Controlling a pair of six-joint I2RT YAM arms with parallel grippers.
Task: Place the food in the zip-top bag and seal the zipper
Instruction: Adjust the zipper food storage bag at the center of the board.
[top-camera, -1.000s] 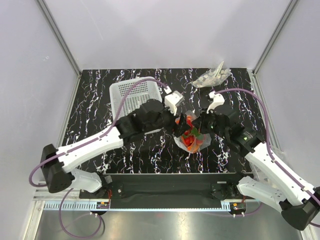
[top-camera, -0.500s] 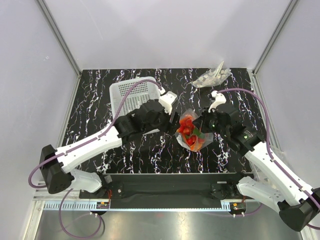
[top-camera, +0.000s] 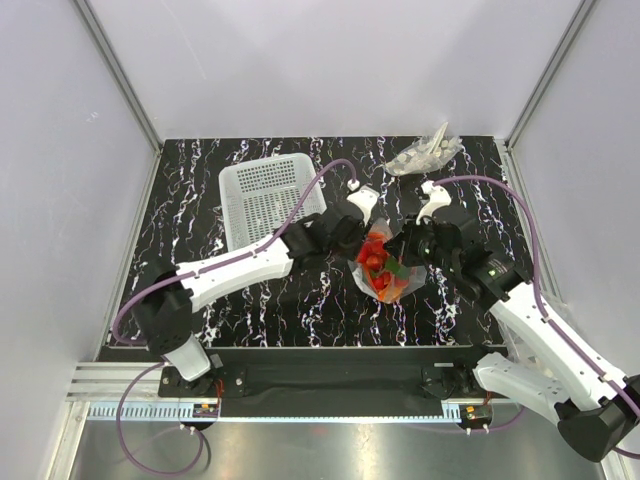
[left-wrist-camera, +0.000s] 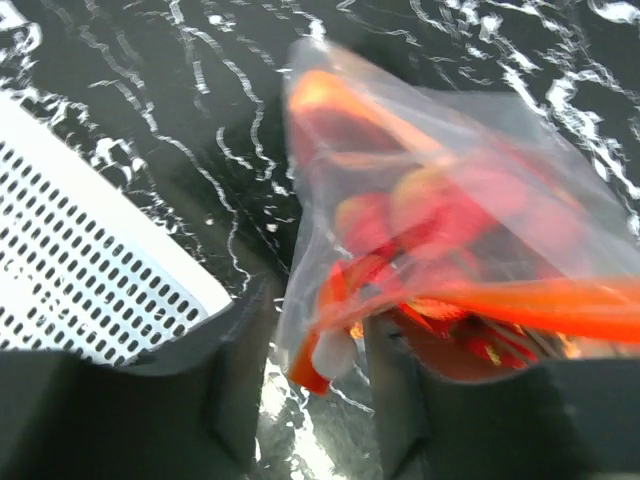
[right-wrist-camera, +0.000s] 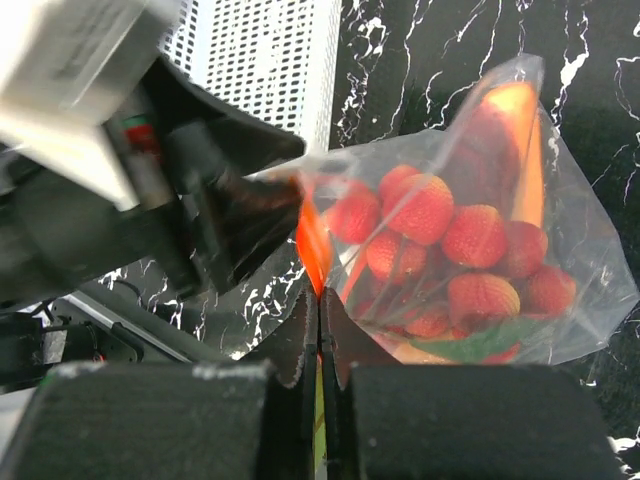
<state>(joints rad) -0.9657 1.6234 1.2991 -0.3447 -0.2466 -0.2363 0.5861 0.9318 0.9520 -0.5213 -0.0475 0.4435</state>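
Where the two arms meet, near the middle of the black, white-veined table (top-camera: 185, 200) and a little toward its right edge, the clear thin plastic zip-top bag (right-wrist-camera: 590, 270) looks wrinkled and bulging. Through its film show the food pieces (right-wrist-camera: 470, 235): round red dimpled berries, one longer red-orange piece, and a green leaf low down. The narrow orange-red zipper strip (left-wrist-camera: 520, 298) runs bent along the mouth. The right gripper (right-wrist-camera: 318, 305) is pinched closed on this strip. The left gripper (left-wrist-camera: 318, 312) has its jaws apart around the bag's corner.
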